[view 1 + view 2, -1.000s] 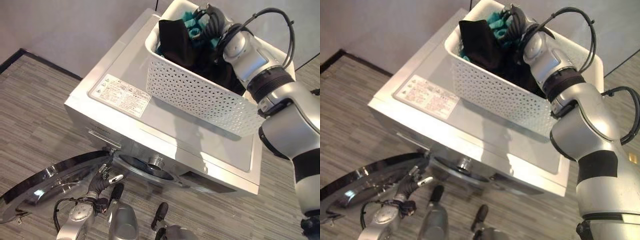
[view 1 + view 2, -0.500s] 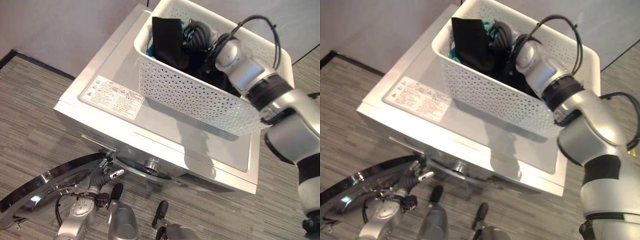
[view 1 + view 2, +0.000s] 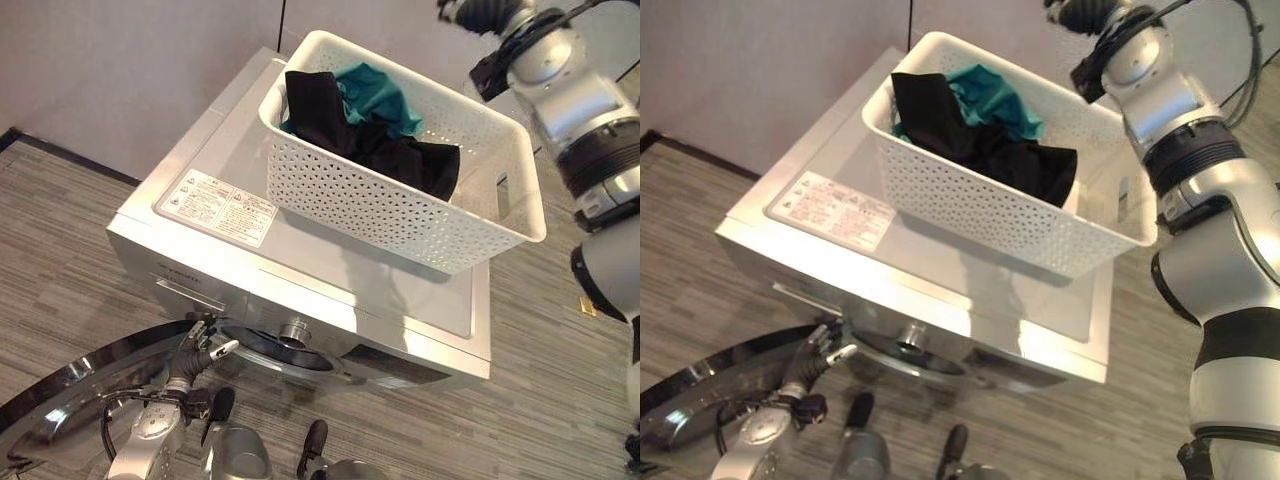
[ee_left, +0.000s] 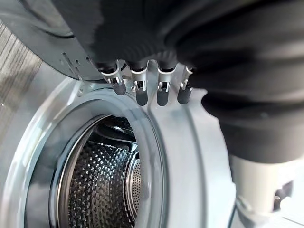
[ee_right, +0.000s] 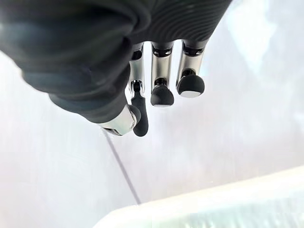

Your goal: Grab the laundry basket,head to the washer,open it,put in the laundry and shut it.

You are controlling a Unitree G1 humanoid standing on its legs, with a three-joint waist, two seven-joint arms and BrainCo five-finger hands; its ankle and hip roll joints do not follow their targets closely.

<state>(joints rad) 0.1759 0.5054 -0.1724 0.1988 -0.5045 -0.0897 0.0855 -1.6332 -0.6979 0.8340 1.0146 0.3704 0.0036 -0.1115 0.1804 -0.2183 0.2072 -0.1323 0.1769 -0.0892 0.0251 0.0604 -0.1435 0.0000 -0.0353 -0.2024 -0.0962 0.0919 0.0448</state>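
Down at the washer's (image 3: 330,270) front, the round glass door (image 3: 75,395) stands swung wide open to the left of the drum opening (image 4: 102,185), and the left hand (image 3: 200,350) sits just beside that opening with its fingers (image 4: 137,90) straight and relaxed, holding nothing. On top of the washer rests the white laundry basket (image 3: 390,200), with black and teal laundry (image 3: 365,130) heaped inside it. Above the basket's right rear corner, well clear of the washer's top, the right hand (image 3: 1080,12) hangs near the wall, its fingers (image 5: 161,92) mostly closed and empty.
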